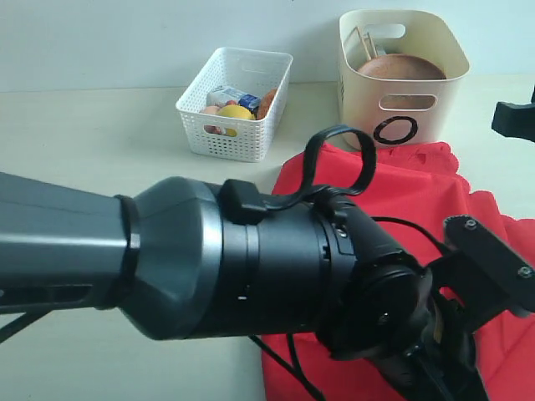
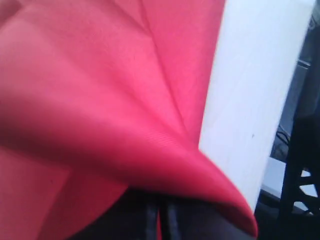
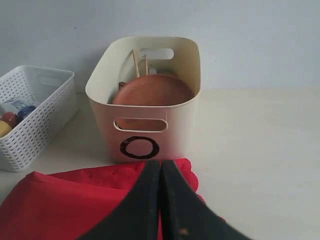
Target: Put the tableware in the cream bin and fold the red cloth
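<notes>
The red cloth [image 1: 418,188] lies rumpled on the table in front of the cream bin [image 1: 435,113]. In the bin a round brown wooden plate [image 3: 152,90] leans tilted, with wooden chopsticks [image 3: 136,62] standing behind it. In the left wrist view a fold of red cloth [image 2: 100,100] drapes over my left gripper [image 2: 160,220], whose jaws are shut on a sliver of it. My right gripper [image 3: 160,165] is shut with nothing in it, held high off to the right. In the exterior view my left arm [image 1: 209,267] hides its own gripper.
A white perforated basket [image 1: 238,138] with food items stands left of the bin. Bare pale tabletop [image 1: 100,142] stretches to the left and beside the cloth [image 2: 250,100]. A wall runs behind both containers. My right arm's dark tip [image 1: 514,117] shows at the right edge.
</notes>
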